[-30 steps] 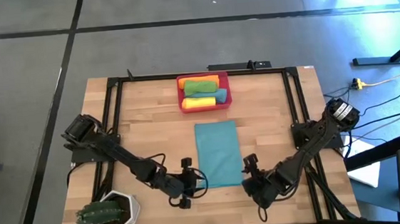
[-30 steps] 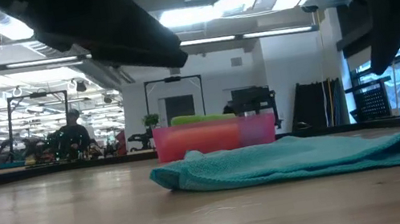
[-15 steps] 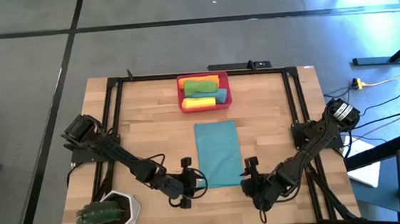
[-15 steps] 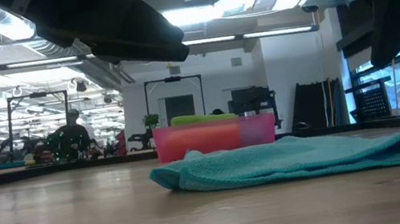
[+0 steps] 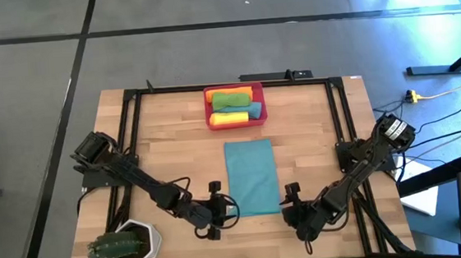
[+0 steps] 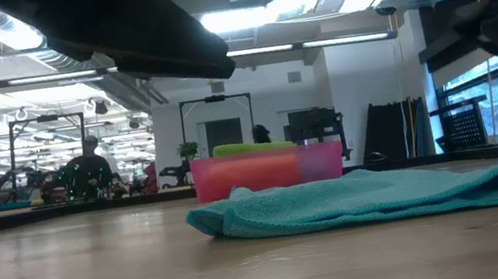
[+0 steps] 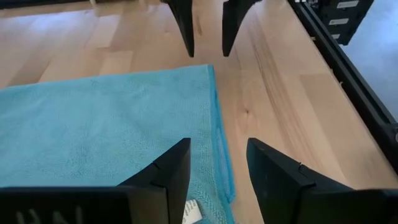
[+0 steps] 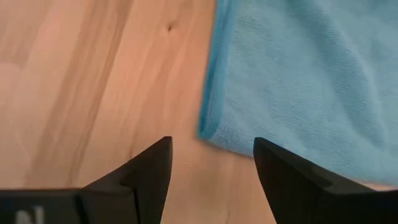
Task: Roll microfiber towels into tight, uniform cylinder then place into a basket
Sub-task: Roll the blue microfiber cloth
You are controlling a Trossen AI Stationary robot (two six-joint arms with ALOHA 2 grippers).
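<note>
A teal towel [image 5: 251, 177] lies flat as a folded rectangle in the middle of the table, long side running near to far. The red-pink basket [image 5: 234, 106] stands at the far edge and holds rolled orange, green, yellow and teal towels. My left gripper [image 7: 217, 149] is open at the towel's near left corner, one finger over the cloth, one over the wood. My right gripper [image 8: 211, 143] is open just above the near right corner [image 8: 208, 132]. In the high view the left gripper [image 5: 231, 214] and the right gripper [image 5: 285, 207] flank the towel's near edge.
A white hexagonal pot with a green plant [image 5: 124, 244] stands at the near left corner. Black frame rails [image 5: 133, 153] run along the table's sides. Bare wood [image 5: 243, 134] lies between towel and basket.
My right gripper has sunk toward the table at the towel's near right corner and its wrist has rolled a little. The towel has not moved.
</note>
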